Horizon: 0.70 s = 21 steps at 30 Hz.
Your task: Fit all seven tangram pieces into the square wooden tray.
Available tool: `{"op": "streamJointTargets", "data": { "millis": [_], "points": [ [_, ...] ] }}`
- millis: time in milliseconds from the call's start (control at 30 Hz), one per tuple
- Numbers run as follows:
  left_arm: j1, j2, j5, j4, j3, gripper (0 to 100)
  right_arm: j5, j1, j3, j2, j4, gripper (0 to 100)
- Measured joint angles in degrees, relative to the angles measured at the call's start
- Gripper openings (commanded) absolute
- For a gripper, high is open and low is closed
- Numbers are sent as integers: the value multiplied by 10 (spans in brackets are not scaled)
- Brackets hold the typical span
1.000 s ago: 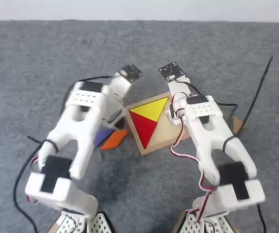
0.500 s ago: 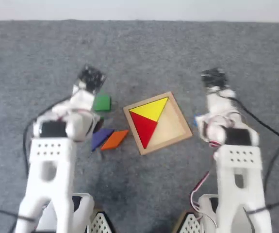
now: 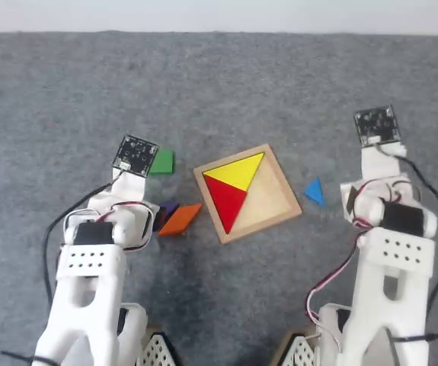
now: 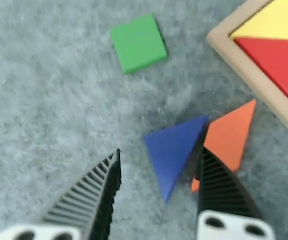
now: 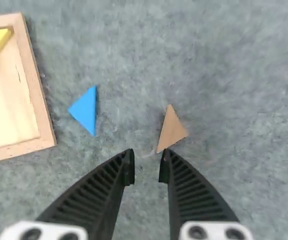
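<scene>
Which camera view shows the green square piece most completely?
The left wrist view: the green square tangram piece lies whole and uncovered on the grey carpet, apart from the square wooden tray. In the high view, the left arm's camera board overlaps one side of it.

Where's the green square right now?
High view: the green square lies flat on the grey mat left of the wooden tray, apart from it, with the dark blue triangle and orange piece nearer the left arm's base.

The tray (image 3: 276, 204) is sitting mid-worktop (image 3: 279, 91), with two large triangles (image 3: 238, 172) lying in its left half. A square piece (image 3: 161, 162) and two touching pieces (image 3: 179, 219) are lying to its left, a small triangle (image 3: 314, 191) to its right.
</scene>
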Motion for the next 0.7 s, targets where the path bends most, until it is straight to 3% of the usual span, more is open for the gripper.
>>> {"op": "streamJointTargets", "data": {
  "millis": [300, 500, 700],
  "points": [
    [0, 0, 3, -1, 0, 235, -19, -12, -130, 214, 76, 154],
    [0, -3, 3, -1, 9, 233, -61, -74, -102, 220, 42, 154],
    [0, -4, -22, 37, -16, 233, -66, -79, -11, 182, -9, 154]
  ]
}}
